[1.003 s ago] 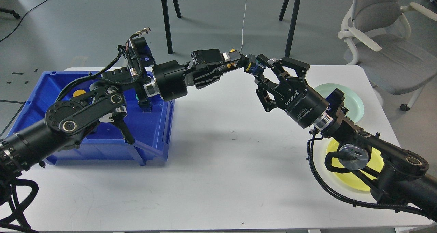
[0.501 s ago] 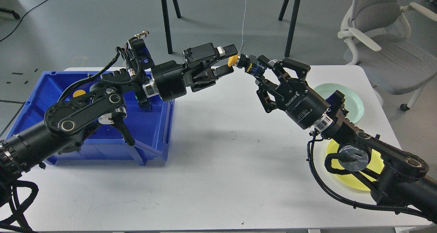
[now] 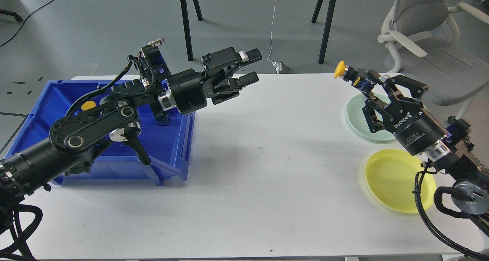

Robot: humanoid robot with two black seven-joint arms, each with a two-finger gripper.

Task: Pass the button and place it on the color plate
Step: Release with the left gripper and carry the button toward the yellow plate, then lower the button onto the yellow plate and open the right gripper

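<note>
My right gripper (image 3: 363,81) is shut on a yellow-capped push button (image 3: 340,69) and holds it in the air above the far right of the table, near the pale green plate (image 3: 359,119). The yellow plate (image 3: 393,179) lies on the table in front of it, below my right wrist. My left gripper (image 3: 250,67) is open and empty, held up over the table's back edge just right of the blue bin (image 3: 168,138).
The blue bin at the left holds more buttons, one with a yellow cap (image 3: 88,105). A grey office chair (image 3: 428,43) stands behind the table's right end. Stand legs (image 3: 324,24) rise beyond the far edge.
The left gripper opened and let go of the yellow button. The right gripper, holding it, moved right from the table's middle to above the green plate. The left arm drew back slightly.
</note>
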